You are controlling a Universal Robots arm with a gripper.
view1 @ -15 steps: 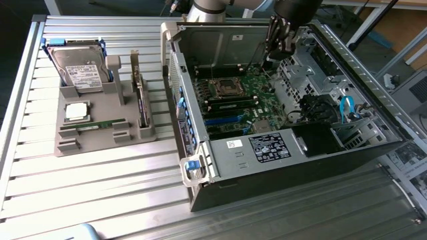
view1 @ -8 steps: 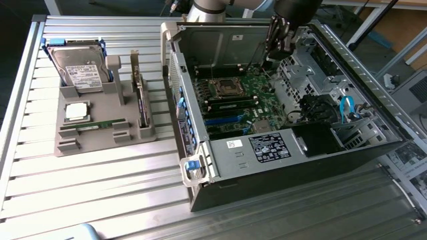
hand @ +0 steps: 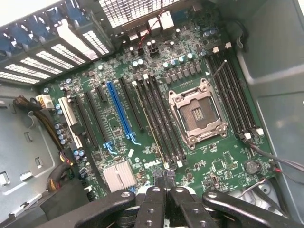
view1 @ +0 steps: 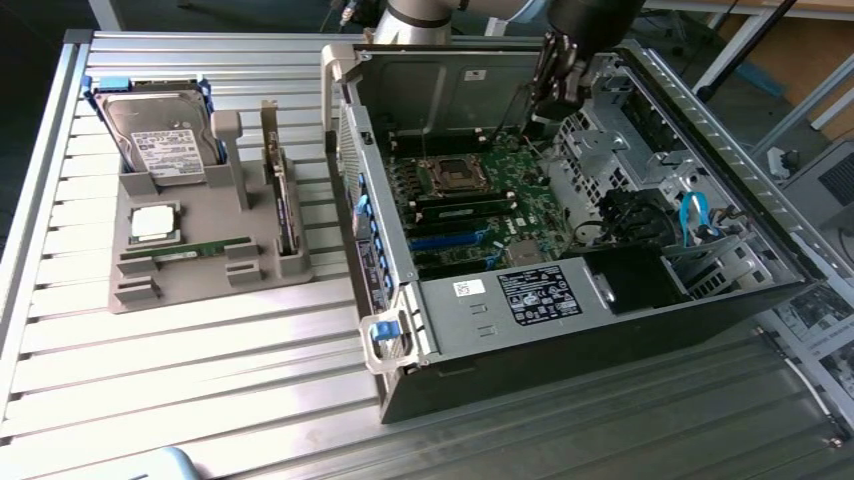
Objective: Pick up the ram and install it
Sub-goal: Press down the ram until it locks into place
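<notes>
Gripper (hand: 163, 183) closed, empty, above the motherboard (hand: 156, 118) inside the case; ram (view1: 187, 249) sits flat in the gray holder (view1: 200, 275), probably light, stiff, fragile, best pinched by long edges.

From the exterior view I lose the arm (view1: 427, 18) past the top edge, and the gripper (view1: 558, 95) is a dark shape over the open case (view1: 627, 300); I cannot make out its fingertips there. The case's far corner stops short of the exterior view's right edge. In the wrist view the gripper (hand: 165, 176) is cut by the picture's edge, so I see little of its body. A thin green stick lies in the grey holder (view1: 200, 265) on the tabletop (view1: 200, 400); I take it for the ram (view1: 187, 247), but it is too small to be sure. The printing on the drive (view1: 158, 140) label is unreadable.
</notes>
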